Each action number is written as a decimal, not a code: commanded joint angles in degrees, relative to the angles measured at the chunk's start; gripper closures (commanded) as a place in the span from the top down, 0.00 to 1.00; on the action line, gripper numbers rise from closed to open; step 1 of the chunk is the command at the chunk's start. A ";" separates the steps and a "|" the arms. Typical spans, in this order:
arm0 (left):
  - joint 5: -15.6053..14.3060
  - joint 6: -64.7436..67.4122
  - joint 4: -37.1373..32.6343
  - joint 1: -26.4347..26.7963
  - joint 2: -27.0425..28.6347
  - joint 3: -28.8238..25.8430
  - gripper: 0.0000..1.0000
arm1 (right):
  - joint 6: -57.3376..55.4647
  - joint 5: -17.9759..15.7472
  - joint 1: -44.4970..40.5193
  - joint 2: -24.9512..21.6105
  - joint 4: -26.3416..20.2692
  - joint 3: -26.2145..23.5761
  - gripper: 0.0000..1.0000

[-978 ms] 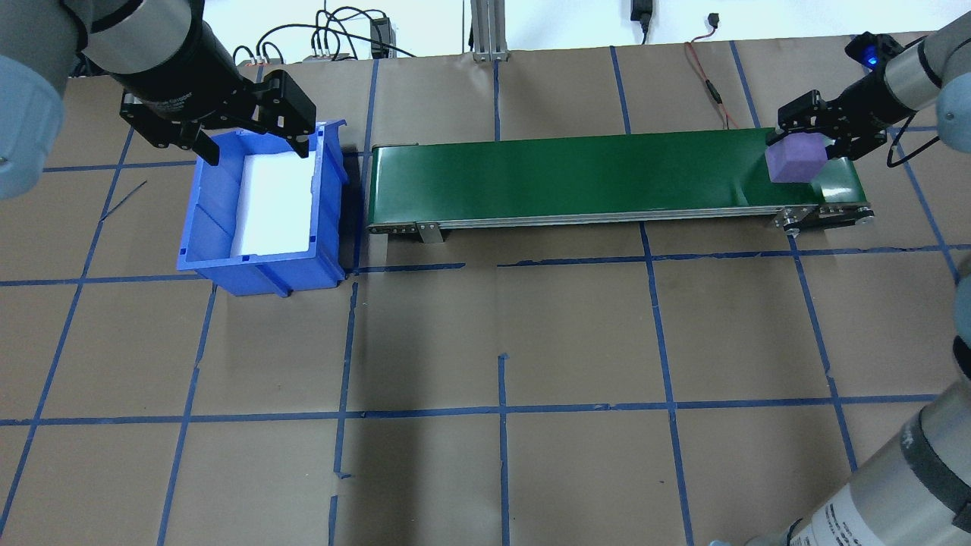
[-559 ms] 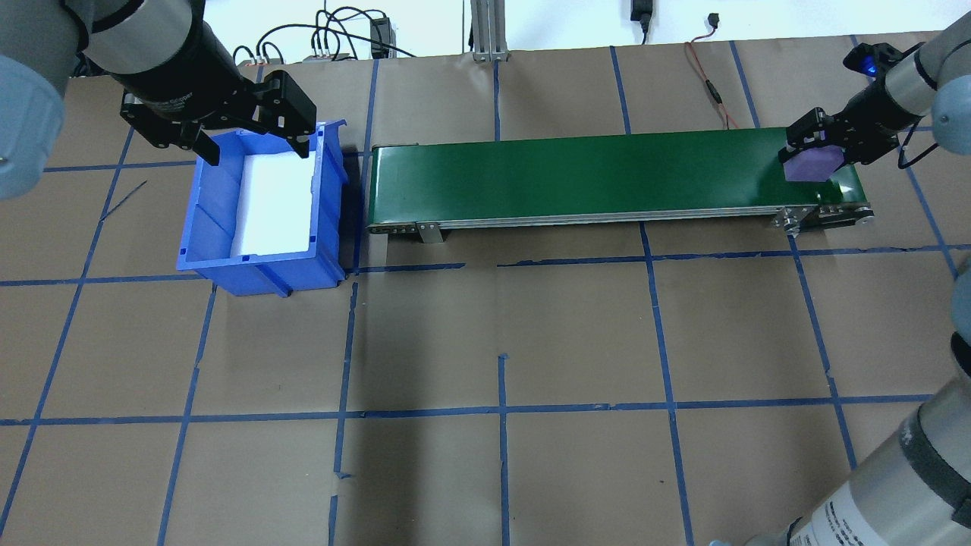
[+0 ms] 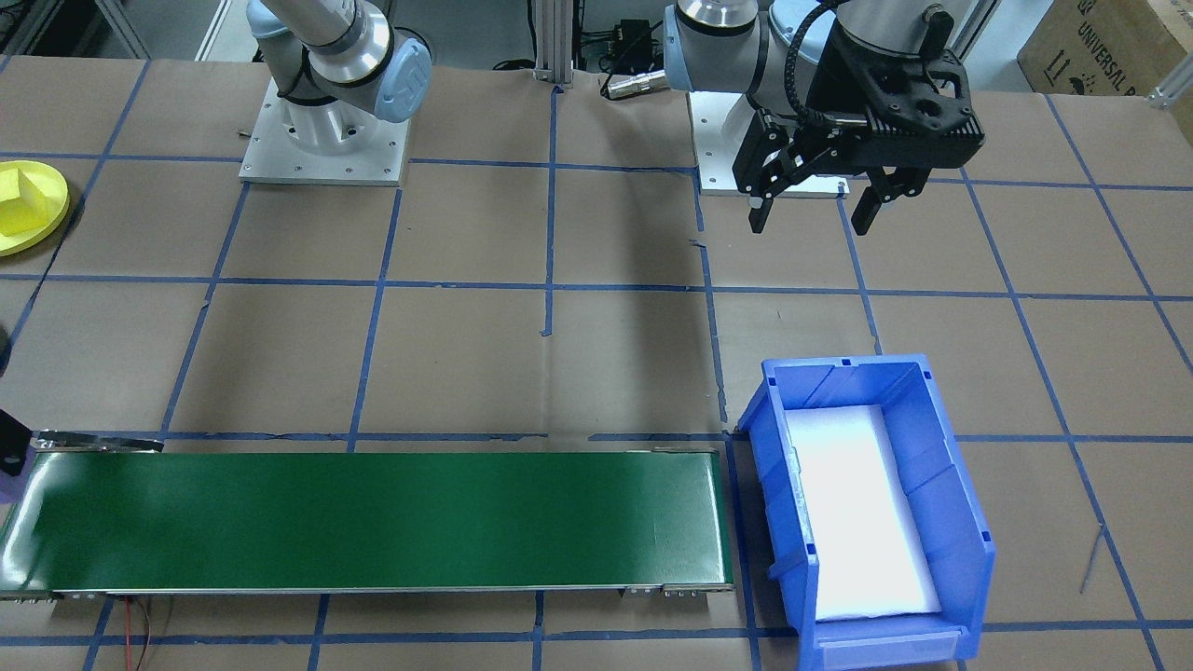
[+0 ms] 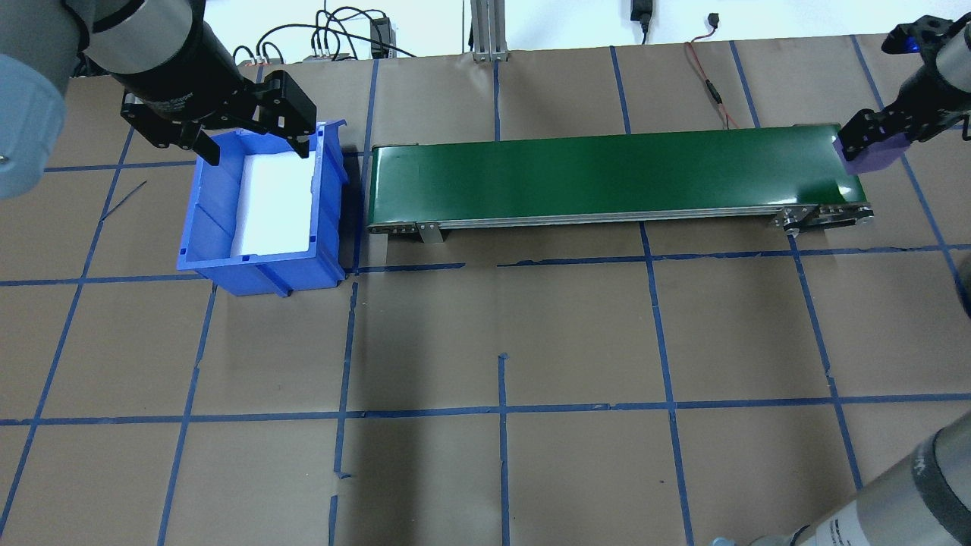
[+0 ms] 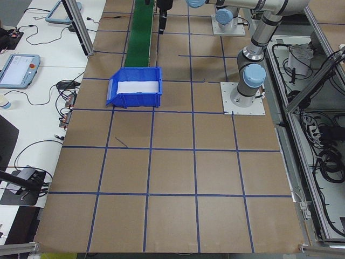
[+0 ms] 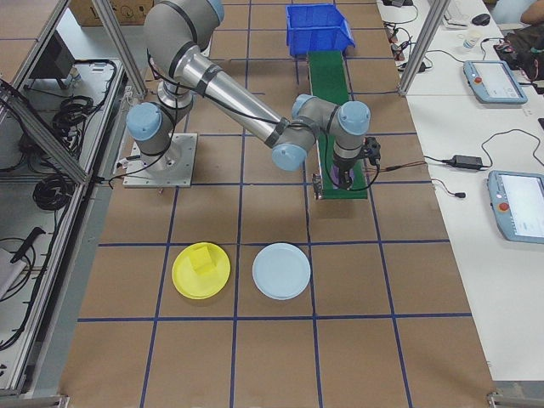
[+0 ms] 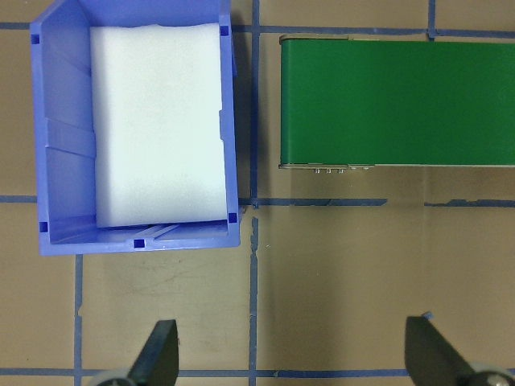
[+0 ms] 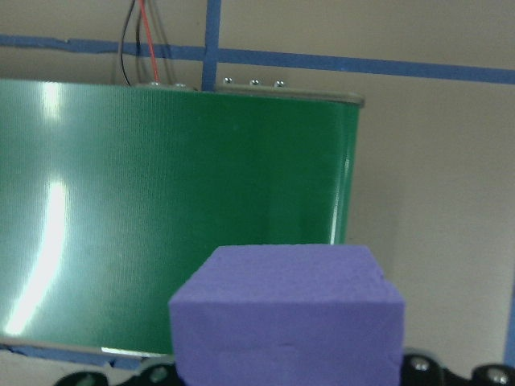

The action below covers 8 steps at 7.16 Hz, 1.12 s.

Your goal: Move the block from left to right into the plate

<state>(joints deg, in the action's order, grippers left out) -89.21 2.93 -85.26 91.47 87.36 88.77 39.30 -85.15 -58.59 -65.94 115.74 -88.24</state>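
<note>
The blue bin (image 4: 262, 212), at the left of the overhead view, is holding a flat white foam pad (image 4: 277, 205) that covers its floor. In the right-side view the round yellow plate (image 6: 201, 270) at lower left is carrying a yellow block (image 6: 202, 257); the pale round plate (image 6: 281, 271) just beside it is sitting bare. The left gripper (image 4: 250, 144) is hovering over bare table beside the bin and belt with its jaws spread wide and nothing between them. At the upper right of the overhead view, the right gripper (image 4: 872, 148) is clamping the purple block (image 4: 874, 158), a matte foam cube, over the end of the glossy green belt (image 4: 607, 174).
</note>
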 commanded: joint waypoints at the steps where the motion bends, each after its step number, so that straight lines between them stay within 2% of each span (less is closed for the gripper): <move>1: 0.00 0.06 0.01 0.03 0.01 0.09 1.00 | 17.67 -1.24 13.96 -3.66 -0.52 -3.76 0.34; 2: 0.00 0.06 0.01 0.03 0.01 0.00 1.00 | 24.18 -1.42 18.64 -3.50 -0.26 -5.17 0.34; 3: 0.09 0.06 0.01 0.03 0.01 0.00 1.00 | 25.55 -1.42 21.56 -3.15 0.35 -6.92 0.35; 4: 0.09 0.06 0.01 -0.06 0.01 0.00 1.00 | 27.39 -2.81 23.06 -2.45 0.62 -7.11 0.35; 5: 0.17 0.06 0.01 -0.06 0.01 0.00 1.00 | 27.67 -2.48 24.04 0.08 2.97 -7.12 0.40; 6: 0.17 0.06 0.01 -0.06 0.01 0.00 1.00 | 27.67 -2.21 24.13 2.28 3.17 -7.20 0.46; 7: 0.17 0.06 0.01 -0.06 0.01 0.09 1.00 | 27.59 -2.12 24.13 2.91 4.39 -7.20 0.55; 8: 0.17 0.06 0.01 0.02 0.01 0.09 1.00 | 27.32 -2.04 24.13 3.36 4.32 -7.20 0.85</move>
<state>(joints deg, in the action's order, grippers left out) -89.04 2.99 -85.25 91.42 87.37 88.82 66.81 -87.31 -34.53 -63.47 119.62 -95.42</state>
